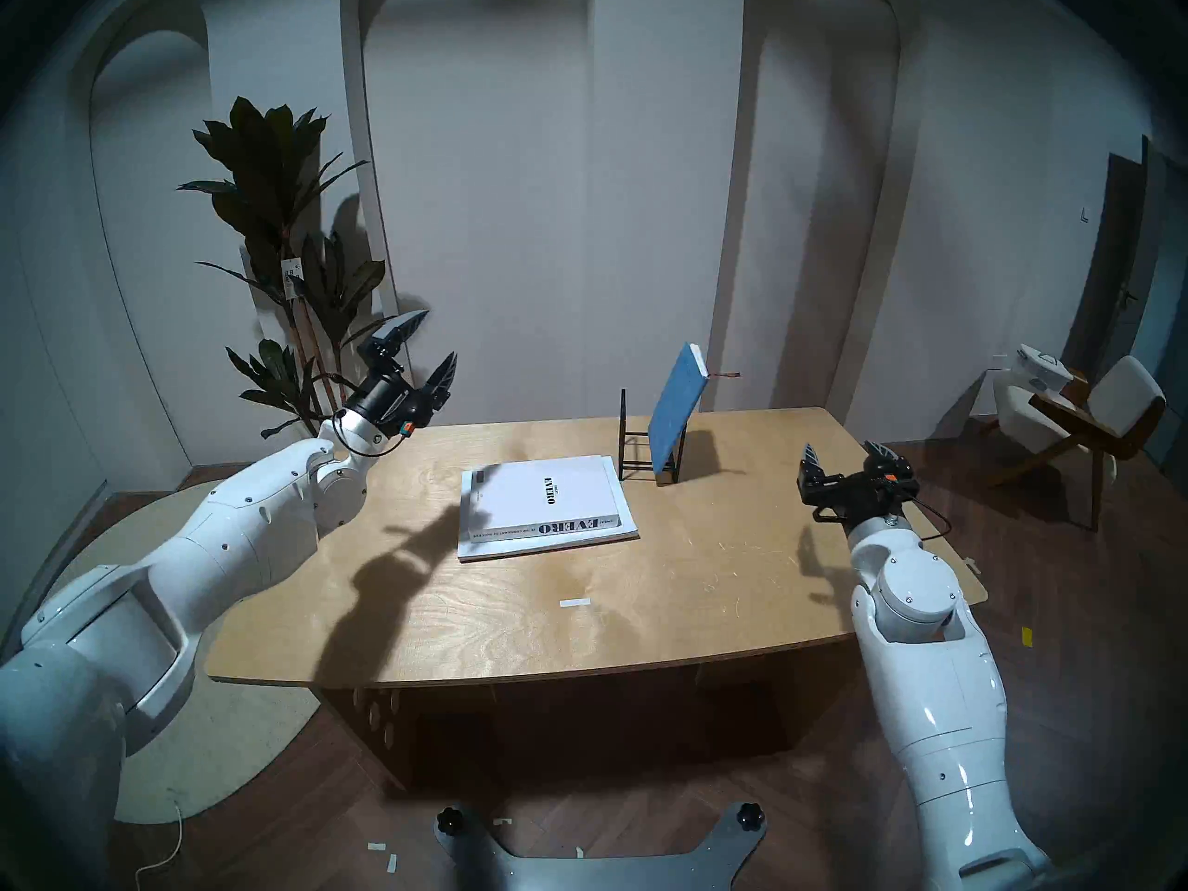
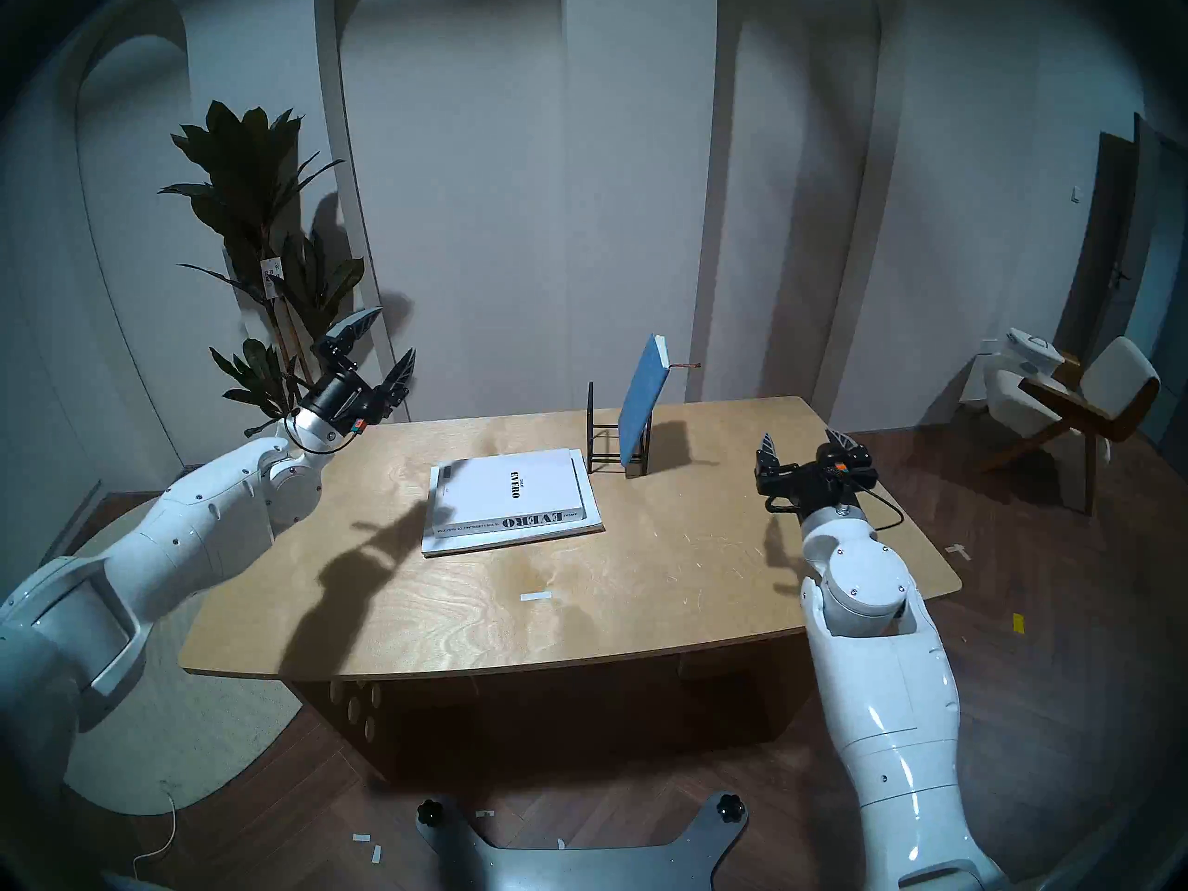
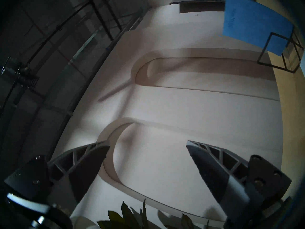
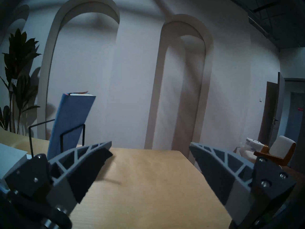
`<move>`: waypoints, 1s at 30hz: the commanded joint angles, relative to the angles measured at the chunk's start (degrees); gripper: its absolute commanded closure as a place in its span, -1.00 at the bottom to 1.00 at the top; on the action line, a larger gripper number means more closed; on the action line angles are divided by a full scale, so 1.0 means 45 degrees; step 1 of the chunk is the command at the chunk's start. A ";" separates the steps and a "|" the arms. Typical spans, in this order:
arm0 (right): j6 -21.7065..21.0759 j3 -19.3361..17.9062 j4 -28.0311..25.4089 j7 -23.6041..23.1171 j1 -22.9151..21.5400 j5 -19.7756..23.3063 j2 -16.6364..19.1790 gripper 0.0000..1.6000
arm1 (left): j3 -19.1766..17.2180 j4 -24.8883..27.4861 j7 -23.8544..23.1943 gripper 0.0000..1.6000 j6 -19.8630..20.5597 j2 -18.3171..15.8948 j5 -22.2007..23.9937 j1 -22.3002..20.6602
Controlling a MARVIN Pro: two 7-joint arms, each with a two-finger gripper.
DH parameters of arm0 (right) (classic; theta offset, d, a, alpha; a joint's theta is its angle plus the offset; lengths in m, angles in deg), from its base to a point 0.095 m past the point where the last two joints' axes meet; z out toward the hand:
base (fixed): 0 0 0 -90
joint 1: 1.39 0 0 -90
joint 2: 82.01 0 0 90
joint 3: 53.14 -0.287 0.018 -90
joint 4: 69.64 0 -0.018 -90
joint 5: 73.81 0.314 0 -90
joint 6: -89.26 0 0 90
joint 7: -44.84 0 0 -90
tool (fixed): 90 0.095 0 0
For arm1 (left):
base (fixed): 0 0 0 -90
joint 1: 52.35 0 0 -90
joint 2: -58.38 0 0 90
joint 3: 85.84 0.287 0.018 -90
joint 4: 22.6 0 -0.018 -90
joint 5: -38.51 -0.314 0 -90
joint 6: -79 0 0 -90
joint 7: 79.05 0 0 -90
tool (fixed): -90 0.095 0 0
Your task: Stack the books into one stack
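The thick white book lettered "EVERO" point(image 1: 546, 494) point(image 2: 511, 494) lies flat on the large thin white booklet point(image 1: 627, 531) point(image 2: 594, 524) at the table's middle. The blue notebook point(image 1: 675, 414) point(image 2: 643, 407) point(image 3: 254, 20) point(image 4: 71, 122) leans tilted in the black wire stand point(image 1: 633, 449) point(image 2: 601, 443) behind them, its ribbon sticking out on top. My left gripper point(image 1: 434, 340) point(image 2: 392, 333) point(image 3: 147, 145) is open and empty, raised past the table's far left corner. My right gripper point(image 1: 842, 449) point(image 2: 800, 436) point(image 4: 151, 146) is open and empty over the table's right side.
The wooden table point(image 1: 578, 613) carries a small white tape strip point(image 1: 574, 603) near the front. A potted plant point(image 1: 283, 227) stands behind the left gripper. A chair point(image 1: 1086, 420) stands at the far right on the floor.
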 commanded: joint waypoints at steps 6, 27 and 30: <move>0.0522 0.1219 0.1012 0.0354 -0.2108 -0.0860 -0.0239 -1.00 | -0.1188 0.1488 -0.0030 -1.00 0.0254 -0.0015 0.2814 0.1010; 0.2297 0.2077 0.3262 0.0759 -0.3596 -0.1641 -0.0320 -1.00 | -0.2179 0.2178 -0.1600 -1.00 0.4077 -0.1551 0.4769 0.1058; 0.2813 0.2196 0.3569 0.0842 -0.3770 -0.1711 -0.0403 -1.00 | -0.2247 0.2359 -0.1889 -1.00 0.4535 -0.1646 0.4895 0.1201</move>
